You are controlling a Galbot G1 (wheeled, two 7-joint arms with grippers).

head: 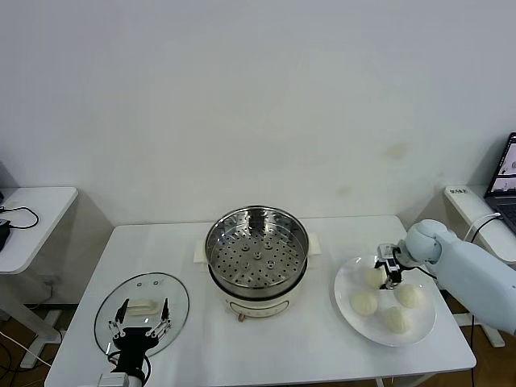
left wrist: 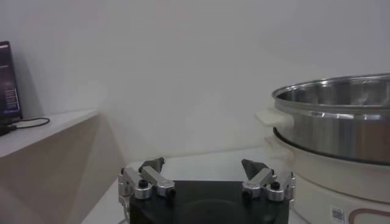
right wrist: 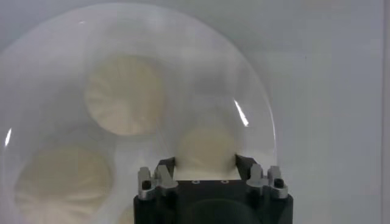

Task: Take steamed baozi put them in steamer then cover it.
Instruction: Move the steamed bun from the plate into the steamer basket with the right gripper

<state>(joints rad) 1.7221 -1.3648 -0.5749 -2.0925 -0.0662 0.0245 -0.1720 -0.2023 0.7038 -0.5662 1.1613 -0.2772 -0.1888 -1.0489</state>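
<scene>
The right gripper (right wrist: 205, 164) is closing around one soft, squishy bun (right wrist: 206, 149), so squeeze gently; the left gripper (left wrist: 204, 173) waits wide open, holding nothing.

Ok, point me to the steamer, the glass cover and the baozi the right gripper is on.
steamer (head: 256, 260), head view, perforated tray floor.
cover (head: 142, 307), head view, its cream handle.
baozi (right wrist: 206, 148), right wrist view, top, between the right gripper's fingers.

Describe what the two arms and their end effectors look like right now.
The right arm is smooth pale blue-white with a rounded joint; its end effector is black and silver. The left end effector has a black body, silver knuckles with dark screws and dark fingertips.
</scene>
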